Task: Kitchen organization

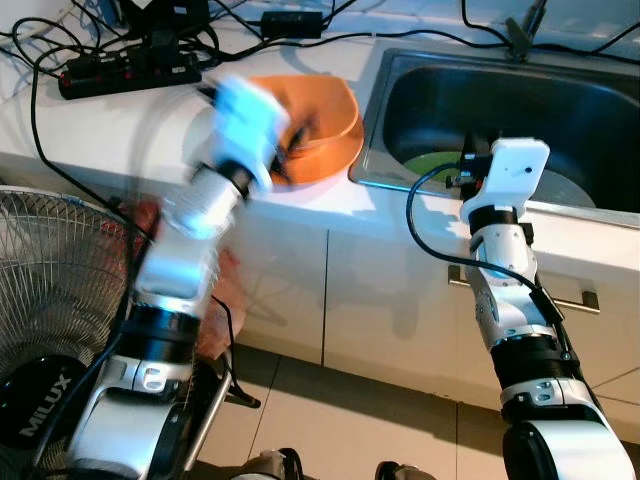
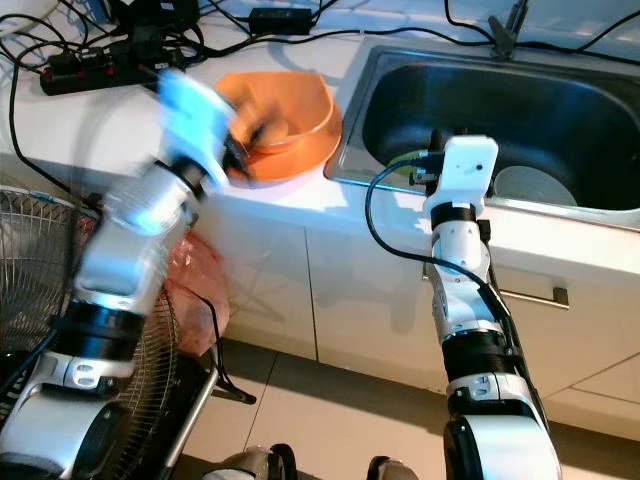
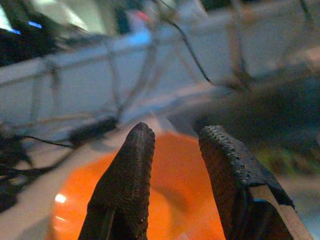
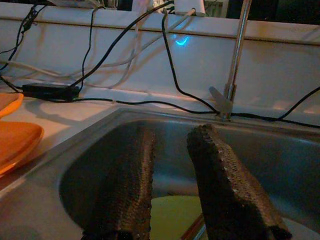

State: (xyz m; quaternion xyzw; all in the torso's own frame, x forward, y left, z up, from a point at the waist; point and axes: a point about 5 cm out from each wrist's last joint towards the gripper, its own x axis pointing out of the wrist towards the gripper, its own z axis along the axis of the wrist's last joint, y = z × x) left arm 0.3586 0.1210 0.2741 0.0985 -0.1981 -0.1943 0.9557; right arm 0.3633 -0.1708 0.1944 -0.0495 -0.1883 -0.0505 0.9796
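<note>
An orange bowl (image 1: 325,120) sits on the white counter, just left of the steel sink (image 1: 375,110). My left gripper (image 3: 175,135) hovers over the bowl, open, with nothing between its fingers; that arm is motion-blurred. In the sink lie a green plate (image 4: 170,215) and a pale plate (image 2: 535,185). My right gripper (image 4: 172,135) is at the sink's front edge, pointing in over the green plate. It is open and holds nothing.
A black power strip (image 1: 130,70) and several cables lie at the counter's back. A faucet (image 4: 235,60) rises behind the sink. On the floor at left stand a fan (image 1: 50,300) and a red bag (image 2: 195,290). Cabinet fronts with a handle (image 1: 575,297) lie below.
</note>
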